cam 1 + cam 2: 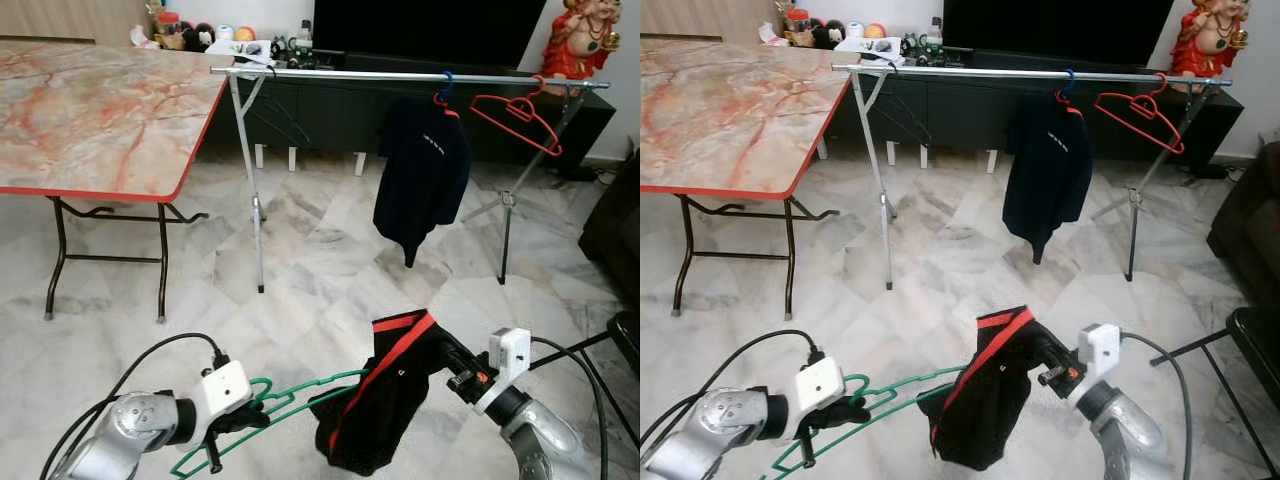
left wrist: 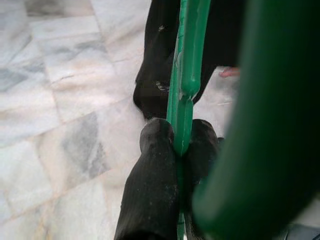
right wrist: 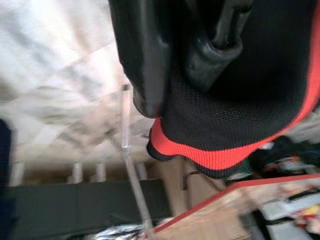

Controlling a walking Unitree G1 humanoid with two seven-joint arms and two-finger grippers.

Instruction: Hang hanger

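left gripper (image 1: 232, 425): near, low left; fingers (image 2: 152, 190) clenched on green hanger (image 1: 300, 392), thin bar pinched between the two pads in the wrist view
green hanger: held low over the floor, stretching from left gripper toward the garment; hook end visible just right of wrist block, lower edge cut off by frame
right gripper (image 1: 440, 350): near, low right; fingertips buried in black-and-red garment (image 1: 385, 400), grasping it; exact pinch hard to make out, cloth covers the tips
black-and-red garment: bunched, hanging off right gripper, red stripe along the edge; small pale mark on the cloth, too small to read; whether hanger is inside it cannot tell
right wrist detail: black mesh weave and red band close up, one finger (image 3: 150, 65) outside the cloth, rest blurred
floor (image 1: 330, 260): pale marble tiles
table (image 1: 100, 110): left, marble-pattern top, red edge, black folding legs; far-left part cut off
rack (image 1: 400, 76): middle distance, silver rail on splayed legs, right leg in plain view right of dark shirt
dark shirt (image 1: 425, 175): hanging from the rail on a blue hook, small white chest print, unreadable
red hanger (image 1: 515, 115): bare, on the rail just right of dark shirt, tilted
black wire hanger (image 1: 275, 110): at left end of the rail, thin, hard to make out against dark cabinet
dark cabinet (image 1: 340, 110): behind rack, long and low, clutter on top too small to name
TV (image 1: 430, 25): black screen on the cabinet, top cut off
figurine (image 1: 580, 35): far right, red and gold, partly cut off
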